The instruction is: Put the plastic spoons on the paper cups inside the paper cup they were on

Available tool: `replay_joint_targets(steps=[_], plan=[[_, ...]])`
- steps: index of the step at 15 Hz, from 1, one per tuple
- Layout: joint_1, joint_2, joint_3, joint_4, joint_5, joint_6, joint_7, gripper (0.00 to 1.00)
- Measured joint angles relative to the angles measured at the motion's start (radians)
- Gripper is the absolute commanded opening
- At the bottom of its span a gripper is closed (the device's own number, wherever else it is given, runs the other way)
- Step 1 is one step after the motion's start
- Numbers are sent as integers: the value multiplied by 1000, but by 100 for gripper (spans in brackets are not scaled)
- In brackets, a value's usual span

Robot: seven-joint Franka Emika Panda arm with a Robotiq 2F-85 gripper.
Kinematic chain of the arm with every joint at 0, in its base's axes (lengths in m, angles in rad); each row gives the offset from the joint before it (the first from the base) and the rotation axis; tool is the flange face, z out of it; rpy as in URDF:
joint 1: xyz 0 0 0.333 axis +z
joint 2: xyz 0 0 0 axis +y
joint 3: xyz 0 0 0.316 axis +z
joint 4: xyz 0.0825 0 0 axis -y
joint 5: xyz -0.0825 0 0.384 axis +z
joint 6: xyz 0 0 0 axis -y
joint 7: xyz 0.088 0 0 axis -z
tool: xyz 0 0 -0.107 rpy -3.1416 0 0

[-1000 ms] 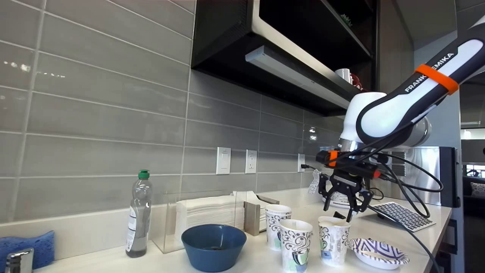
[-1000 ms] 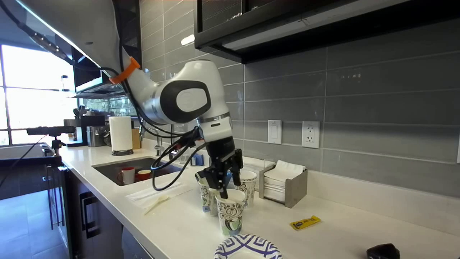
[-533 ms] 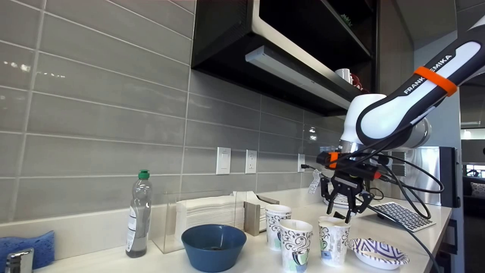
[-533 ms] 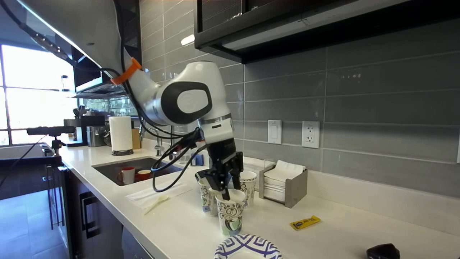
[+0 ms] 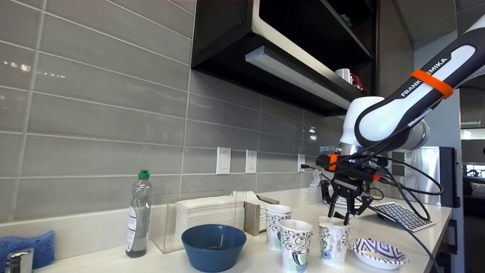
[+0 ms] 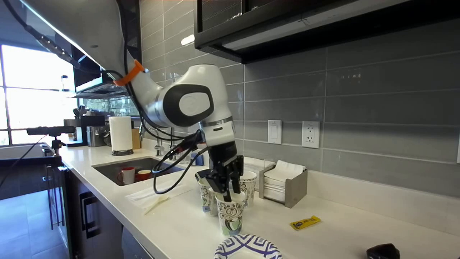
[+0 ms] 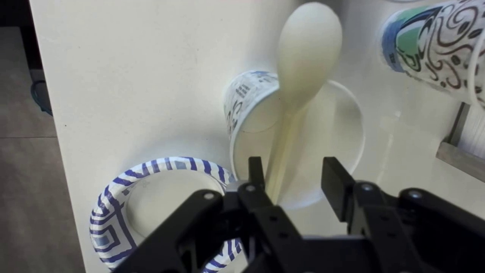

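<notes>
Three patterned paper cups stand upright on the counter. The cup below my gripper shows in both exterior views and in the wrist view. A pale plastic spoon lies across that cup's mouth, its bowl past the far rim. My gripper is open, with the spoon's handle between its fingers, nearer the left one. In both exterior views its fingertips are at the cup's rim. The other cups stand beside it. Spoons on these cups cannot be made out.
A patterned white dish sits close beside the cup. A blue bowl and a napkin holder stand near the cups. Another pale spoon lies on a napkin near the counter edge. A yellow packet lies on the counter.
My gripper has come down slightly over the cup, and its fingers have moved closer together. The cups and the dish have not moved.
</notes>
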Motion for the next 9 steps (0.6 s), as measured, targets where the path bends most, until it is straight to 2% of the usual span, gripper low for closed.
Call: replay_joint_targets(steps=[2,5,9], plan=[[0,5,-2,0,1,0,-1,33],[0,10,-4,1,3,0,-3,11],[0,14,-7,2,6,0,-6,11]])
